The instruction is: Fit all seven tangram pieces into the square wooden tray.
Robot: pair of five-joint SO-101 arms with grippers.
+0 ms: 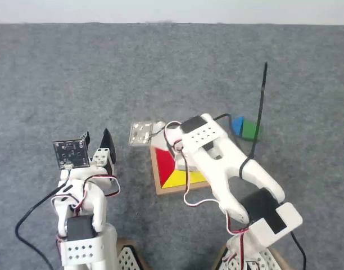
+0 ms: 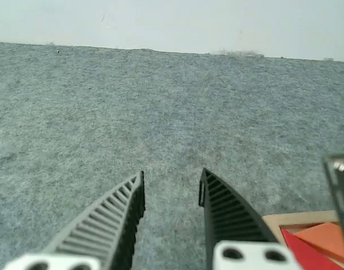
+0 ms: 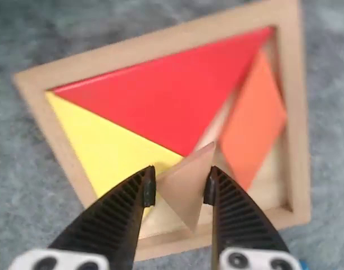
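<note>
My right claw (image 3: 180, 184) pinches the pale triangle (image 3: 186, 199) over the wooden tray (image 3: 161, 42), between the yellow piece (image 3: 104, 140) and the orange piece (image 3: 253, 121); I judge I'm mid-placement and must lower it flat into the gap.

I see the square wooden tray (image 3: 161, 48) lying flat near the worktop's middle. Inside, the red triangle (image 3: 166, 104) runs its long side along one rim, and the yellow triangle (image 3: 107, 140) sits against the adjoining rim, touching it. The orange piece (image 3: 253, 121) lies by a third rim. A pale wooden triangle (image 3: 183, 185) sits pinched in my right gripper (image 3: 180, 180) over the tray's bare floor. The blue piece (image 1: 238, 126) and green piece (image 1: 250, 130) touch each other on the worktop, nearer its right edge.
</note>
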